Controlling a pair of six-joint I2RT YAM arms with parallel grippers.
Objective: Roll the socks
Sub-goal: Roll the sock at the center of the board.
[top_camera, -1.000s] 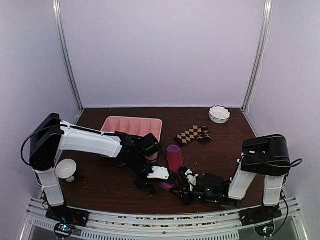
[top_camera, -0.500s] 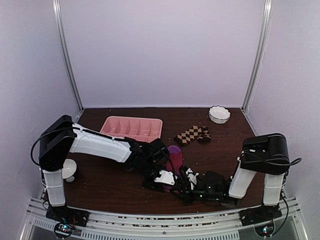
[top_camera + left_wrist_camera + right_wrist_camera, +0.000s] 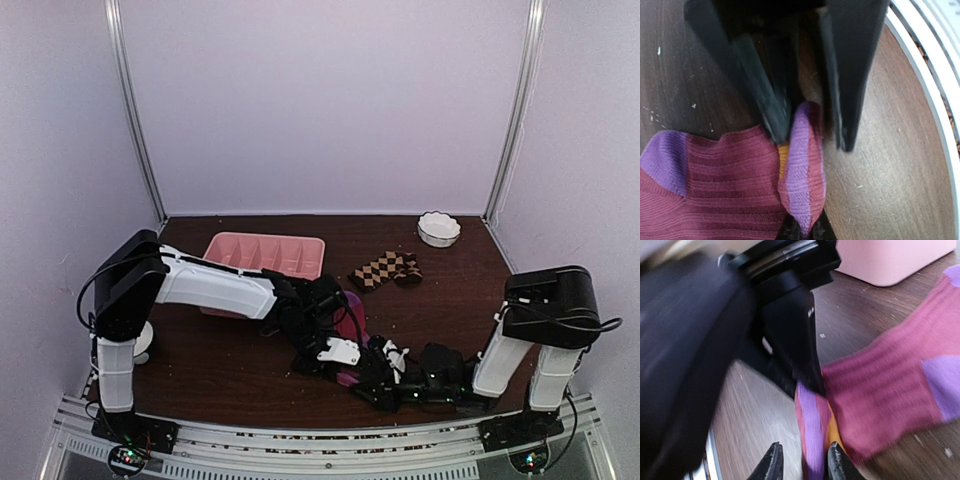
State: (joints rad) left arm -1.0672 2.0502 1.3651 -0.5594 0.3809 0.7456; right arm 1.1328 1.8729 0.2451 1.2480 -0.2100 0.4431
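From above, the magenta sock [image 3: 352, 320] lies close to the middle of the bench's [image 3: 220, 370] near edge. Its purple toe points toward the far side and its cuff end is buried under both arms. The left tool [image 3: 347, 366] and right tool [image 3: 372, 385] meet over that cuff, too crowded here to read either grip. The checkered sock [image 3: 385, 268] lies flat and untouched, right of centre and further back. The pink divided tray [image 3: 265, 255] sits left of it, and a white bowl [image 3: 438, 228] stands near the far right corner.

The left wrist view settles the left tool [image 3: 812, 140]: its 2 fingers [image 3: 772, 110] are clenched on a raised fold of the striped cuff [image 3: 800, 160], purple and orange pinched up off the wood. The ribbed magenta leg spreads flat to the left. At the bottom edge, 2 dark tips of the left tool flank the same fold.

In the right wrist view the right tool [image 3: 805, 462] straddles the cuff's end, with a sliver of wood showing between 1 tip and the fabric. I cannot tell whether it is pinching or released.

The sock looks light, soft and limp. It should fold wherever it is pinched and slump when let go, so a roll will likely loosen unless 1 tool pins it. The thicker doubled cuff is the sensible place to grip. The ribbed knit should give fair friction against smooth fingers, and nothing here is fragile.
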